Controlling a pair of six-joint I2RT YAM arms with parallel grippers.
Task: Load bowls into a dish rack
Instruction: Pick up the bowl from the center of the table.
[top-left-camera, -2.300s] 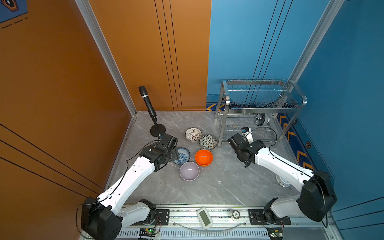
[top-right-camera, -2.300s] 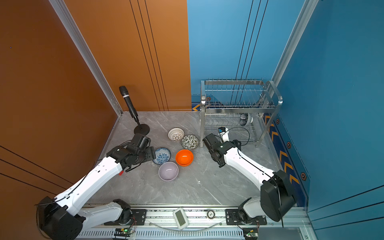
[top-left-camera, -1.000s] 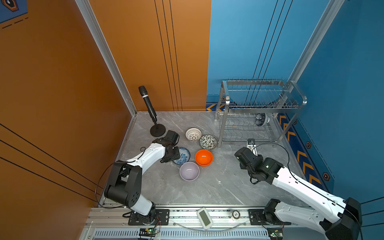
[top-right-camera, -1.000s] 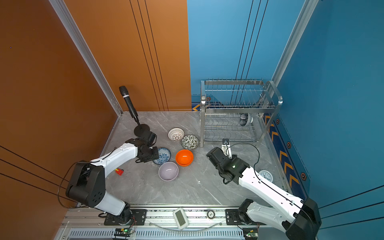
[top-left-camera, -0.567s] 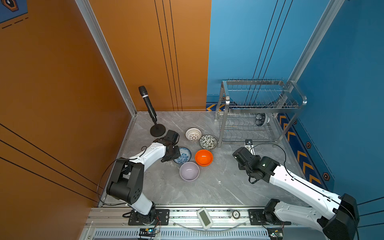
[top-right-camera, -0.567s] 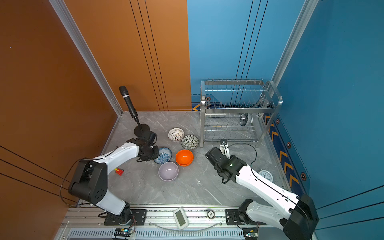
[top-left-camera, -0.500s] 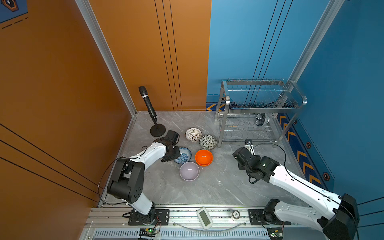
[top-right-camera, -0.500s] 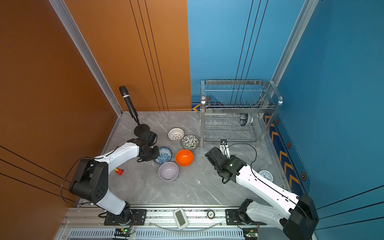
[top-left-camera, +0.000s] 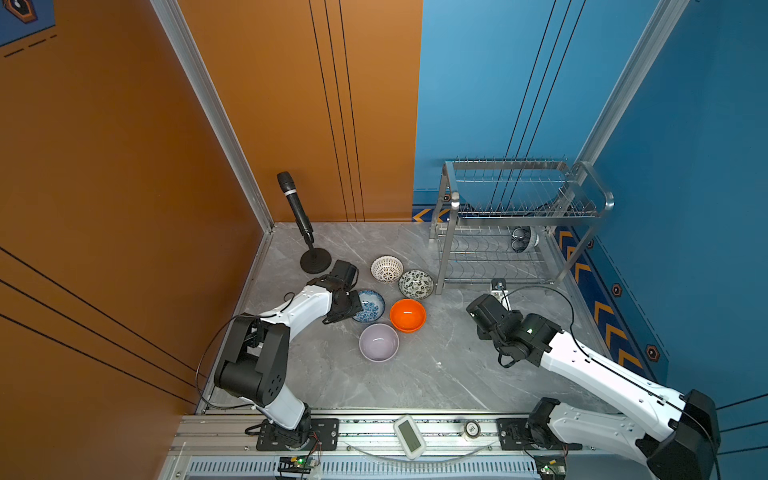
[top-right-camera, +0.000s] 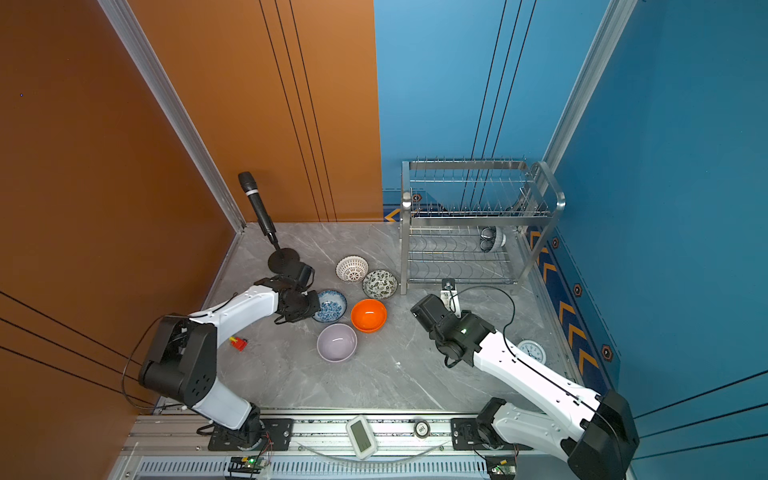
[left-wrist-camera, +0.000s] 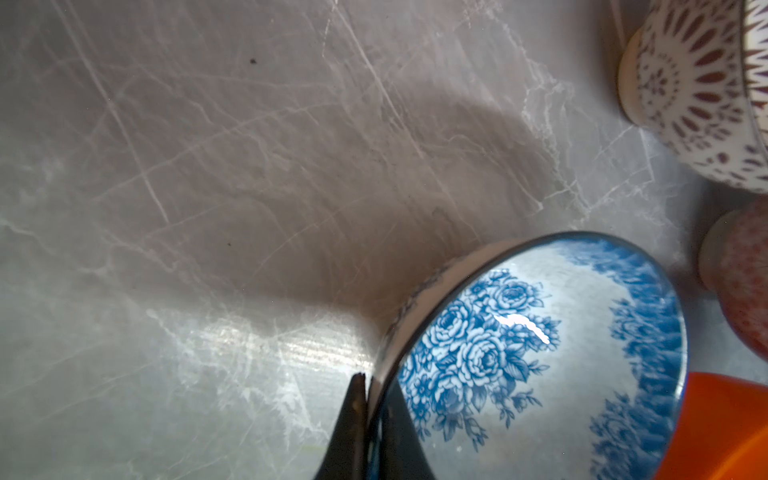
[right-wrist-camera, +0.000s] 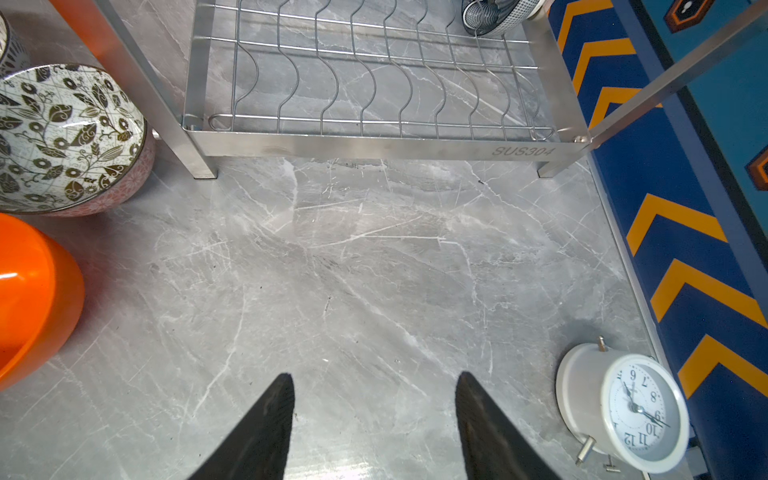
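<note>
Down in the lower tier of the dish rack (top-left-camera: 446, 249), far right corner: just one dark blue bowl (top-left-camera: 524, 240), tipped on edge. Out on the table (top-left-camera: 436, 365) beside the rack, all bunched up: floral bowl (top-left-camera: 372, 305), orange bowl (top-left-camera: 407, 314), lilac bowl (top-left-camera: 378, 342), lattice bowl (top-left-camera: 387, 268), leaf bowl (top-left-camera: 416, 284). Got the left gripper (left-wrist-camera: 370, 395) pinched tight on the floral bowl's rim. Right gripper (right-wrist-camera: 374, 376) spread wide over bare marble, gripping nothing.

The left arm (top-left-camera: 301, 305) and right arm (top-left-camera: 594, 370) share glossy white shells, bulky black joint housings and thin black looping cables; their jaws are black tapering wedges; a green light (top-left-camera: 528, 331) dots the right wrist
</note>
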